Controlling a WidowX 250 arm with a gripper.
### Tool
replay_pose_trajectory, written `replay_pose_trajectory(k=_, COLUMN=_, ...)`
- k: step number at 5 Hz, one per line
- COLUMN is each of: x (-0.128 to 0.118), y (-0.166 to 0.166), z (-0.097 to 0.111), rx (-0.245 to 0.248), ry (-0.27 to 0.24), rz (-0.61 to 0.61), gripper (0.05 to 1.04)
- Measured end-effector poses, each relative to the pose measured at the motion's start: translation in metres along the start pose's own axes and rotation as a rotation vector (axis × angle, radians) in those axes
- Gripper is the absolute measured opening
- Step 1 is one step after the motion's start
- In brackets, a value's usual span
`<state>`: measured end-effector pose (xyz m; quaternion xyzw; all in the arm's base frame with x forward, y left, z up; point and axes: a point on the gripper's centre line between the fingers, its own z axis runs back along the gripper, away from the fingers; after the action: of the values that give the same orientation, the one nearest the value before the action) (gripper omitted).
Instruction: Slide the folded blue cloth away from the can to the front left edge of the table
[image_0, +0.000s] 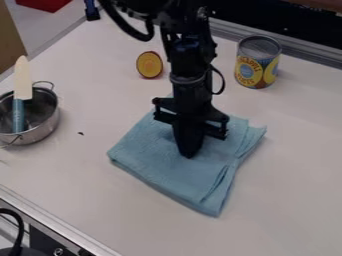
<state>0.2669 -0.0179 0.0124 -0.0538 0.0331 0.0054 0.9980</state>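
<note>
The end effector (189, 152) is located near the center of the view, directed downward onto a folded light-blue cloth (160, 167) on the table (294, 200). Its state is narrow: no gap is visible between the fingers. Whether they pinch the cloth cannot be told.

An upright can (257, 62) stands at the upper right; its yellow-and-blue label (248, 72) carries printed lettering and round yellow motifs. The can's long axis is vertical.

The cloth is a roughly four-sided pad, one corner pointing toward the bottom of the view. Its near-equal sides give no clear long axis. Layered folds run along its right side.

An oval yellow-orange item (149, 65) with a dark rim lies beyond the cloth. At left, a metal pot (47, 131) contains the blue handle of a utensil (23, 82); its pale blade points toward the top of the view.
</note>
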Motion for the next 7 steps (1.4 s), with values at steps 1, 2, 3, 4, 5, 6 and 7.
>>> replay_pose_trajectory(k=1, x=-0.02, y=0.005, z=0.0, rx=0.019, ry=-0.007, rz=-0.012, gripper=0.052)
replay_pose_trajectory(k=2, x=-0.039, y=0.01, z=0.002, rx=0.051, ry=-0.045, rz=-0.025, gripper=0.052)
replay_pose_trajectory(k=3, x=-0.048, y=0.012, z=0.001, rx=0.051, ry=-0.049, rz=-0.006, gripper=0.052)
replay_pose_trajectory(k=4, x=-0.053, y=0.019, z=-0.002, rx=0.054, ry=-0.047, rz=0.046, gripper=0.052)
replay_pose_trajectory(k=5, x=-0.056, y=0.022, z=-0.005, rx=0.045, ry=-0.074, rz=0.088, gripper=0.052)
replay_pose_trajectory(k=6, x=-0.068, y=0.022, z=-0.007, rx=0.021, ry=-0.079, rz=0.131, gripper=0.052)
replay_pose_trajectory(k=7, x=-0.077, y=0.021, z=-0.007, rx=0.016, ry=-0.079, rz=0.218, gripper=0.052)
